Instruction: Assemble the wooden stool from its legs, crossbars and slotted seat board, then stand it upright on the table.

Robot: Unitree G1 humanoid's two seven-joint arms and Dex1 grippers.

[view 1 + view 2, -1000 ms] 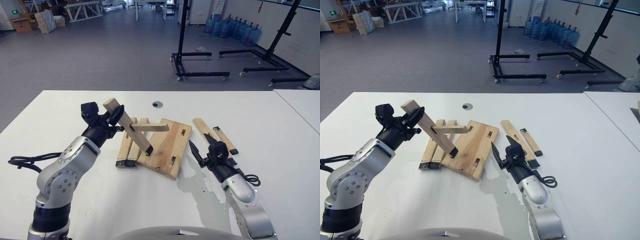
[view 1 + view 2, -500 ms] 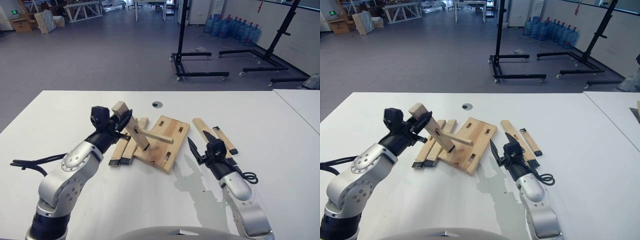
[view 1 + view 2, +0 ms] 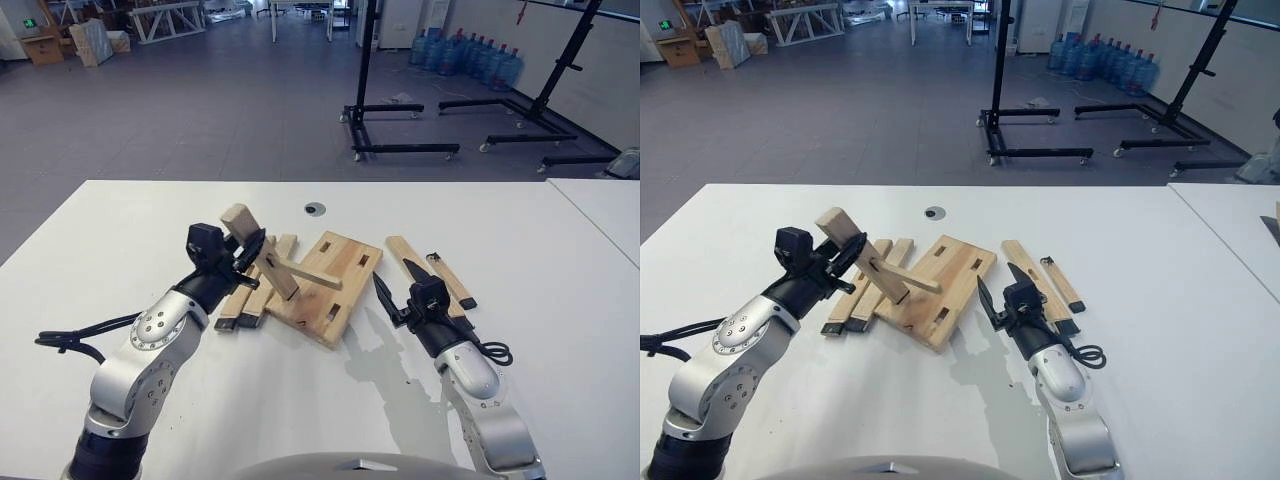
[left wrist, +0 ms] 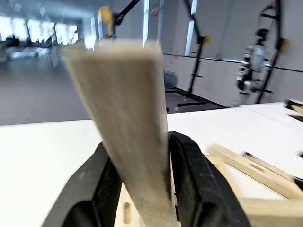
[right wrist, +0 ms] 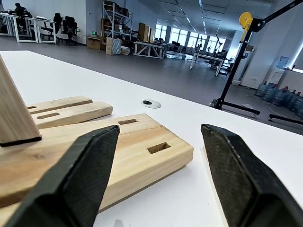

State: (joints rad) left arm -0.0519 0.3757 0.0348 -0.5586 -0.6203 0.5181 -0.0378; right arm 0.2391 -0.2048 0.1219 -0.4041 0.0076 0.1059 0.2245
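Left hand [image 3: 244, 251] opening around leg [image 3: 272, 270] with crossbar [image 3: 316, 277] above seat board [image 3: 348, 258], right hand [image 3: 396, 284] apart beside it

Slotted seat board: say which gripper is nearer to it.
Right. The right gripper is open beside the right edge of the seat board; the left gripper, opening around a leg, hangs by the loose legs left of it.

The seat board [image 3: 330, 285] is pale honey wood with streaky grain and dark slots. The raised leg [image 3: 240, 222] and the flat legs [image 3: 247, 296] are lighter wood, with black caps at the ends. The left end effector [image 3: 243, 252] and the right end effector [image 3: 396, 283] are both matte black. The desk [image 3: 560, 240] is plain white, with no pattern.
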